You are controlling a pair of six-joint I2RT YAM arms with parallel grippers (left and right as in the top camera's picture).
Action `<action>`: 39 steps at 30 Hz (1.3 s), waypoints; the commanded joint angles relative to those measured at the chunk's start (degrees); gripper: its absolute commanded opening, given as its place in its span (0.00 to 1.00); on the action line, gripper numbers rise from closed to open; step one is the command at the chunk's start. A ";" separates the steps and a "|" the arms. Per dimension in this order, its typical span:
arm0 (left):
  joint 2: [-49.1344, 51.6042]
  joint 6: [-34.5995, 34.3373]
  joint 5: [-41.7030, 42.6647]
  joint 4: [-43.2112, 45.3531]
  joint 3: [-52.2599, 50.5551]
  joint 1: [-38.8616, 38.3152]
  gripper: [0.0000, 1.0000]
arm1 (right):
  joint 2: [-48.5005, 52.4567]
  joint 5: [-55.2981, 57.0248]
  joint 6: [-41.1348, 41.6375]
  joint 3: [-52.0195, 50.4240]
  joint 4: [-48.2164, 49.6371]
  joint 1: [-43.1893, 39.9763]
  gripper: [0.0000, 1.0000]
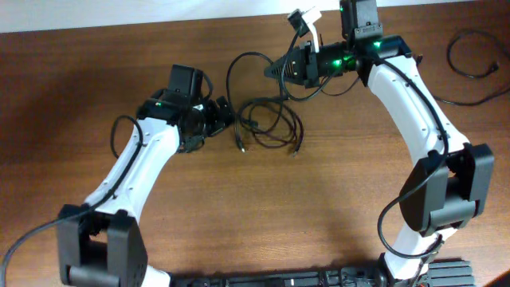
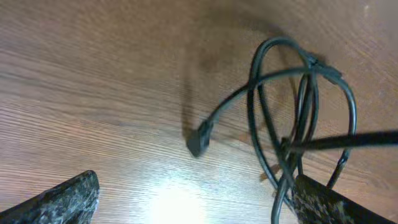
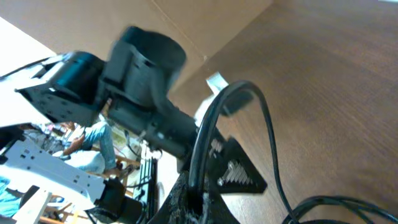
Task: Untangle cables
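Observation:
The thin black cables (image 1: pixel 271 123) lie in a loose tangle on the wooden table between my two grippers, with plug ends (image 1: pixel 241 147) pointing toward the front. My left gripper (image 1: pixel 226 116) is open just left of the tangle. In the left wrist view the loops (image 2: pixel 301 93) lie by its right finger, a plug (image 2: pixel 199 140) lies ahead, and the jaws (image 2: pixel 196 186) hold nothing. My right gripper (image 1: pixel 276 70) is shut on one cable strand above the tangle. In the right wrist view that cable (image 3: pixel 214 121) runs up out of the closed jaws (image 3: pixel 200 193).
Another black cord (image 1: pixel 472 56) lies looped at the far right of the table. A small white piece (image 1: pixel 307 17) is fixed to my right gripper. The wooden table (image 1: pixel 335 199) stretches toward the front.

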 commanded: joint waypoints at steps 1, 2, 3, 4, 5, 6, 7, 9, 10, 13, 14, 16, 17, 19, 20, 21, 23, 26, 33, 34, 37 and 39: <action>2.93 -3.96 2.38 0.33 -0.24 0.11 0.99 | -0.90 -2.12 1.25 0.72 0.76 -0.15 0.04; 3.32 -3.96 2.43 0.33 -0.24 0.11 0.99 | -0.90 -1.84 1.25 0.72 0.81 -0.15 0.04; 3.56 -3.96 2.62 0.35 -0.24 0.11 0.99 | -0.90 -1.84 1.25 0.72 0.98 -0.15 0.04; 3.56 -3.93 4.52 0.63 -0.24 0.09 0.99 | -0.90 -1.81 1.25 0.72 1.01 -0.15 0.04; 3.58 -4.94 8.61 0.79 -0.24 -0.11 1.00 | -0.90 -1.81 1.25 0.72 1.01 -0.15 0.04; 3.56 -5.40 11.65 0.79 -0.24 -0.28 0.98 | -0.90 -1.84 1.25 0.72 0.98 -0.15 0.04; 3.56 -5.38 14.29 0.44 -0.28 -0.76 0.91 | -0.90 -1.81 1.25 0.72 1.01 -0.15 0.04; 3.61 -5.40 14.84 0.31 -0.42 -3.54 0.88 | -0.90 -1.81 1.25 0.72 1.01 -0.15 0.04; 3.72 -5.40 13.60 0.33 -0.46 -4.76 0.87 | -0.90 -1.81 1.25 0.72 1.01 -0.15 0.04; 5.88 -9.92 10.19 3.89 -1.27 -10.12 0.85 | -0.90 -1.84 1.25 0.72 0.98 -0.15 0.04; 6.82 -11.15 8.85 6.10 -1.27 -11.10 0.86 | -0.90 -1.84 1.25 0.72 0.98 -0.15 0.04; 9.38 -12.70 7.61 10.82 -1.25 -13.27 0.79 | -0.90 -1.86 1.27 0.72 0.96 -0.15 0.04; 10.29 -12.70 7.61 11.67 -1.27 -14.10 0.77 | -0.90 -1.84 1.27 0.72 0.98 -0.15 0.04; 12.76 -12.70 5.99 12.15 -1.25 -16.17 0.53 | -0.90 -1.84 1.27 0.72 0.98 -0.15 0.04; 13.20 -12.68 3.98 12.11 -1.25 -16.55 0.32 | -0.90 -1.84 1.27 0.72 0.98 -0.15 0.04; 13.22 -12.63 1.70 11.58 -1.25 -16.44 0.06 | -0.90 -1.81 1.27 0.72 0.98 -0.17 0.04; 13.14 -10.19 -4.02 7.65 -1.25 -13.09 0.00 | -0.90 -0.57 1.64 0.72 0.83 -1.11 0.04; 11.78 -1.22 -3.85 2.05 -1.25 -4.09 0.00 | -0.90 22.03 8.04 0.70 -3.89 -3.82 0.04; 10.56 -1.27 14.49 6.16 -1.25 -6.75 0.64 | -0.87 23.74 26.25 0.70 4.63 -4.35 0.04; 10.56 -1.33 14.25 8.50 -1.25 -8.72 0.68 | -0.87 23.74 28.94 0.70 6.86 -4.35 0.04; 10.56 -8.04 8.31 14.88 -1.25 -12.72 0.70 | -0.87 23.71 30.84 0.70 8.41 -4.35 0.04; 10.56 -8.85 7.82 19.61 -1.25 -13.75 0.72 | -0.87 23.74 30.86 0.70 8.48 -4.35 0.04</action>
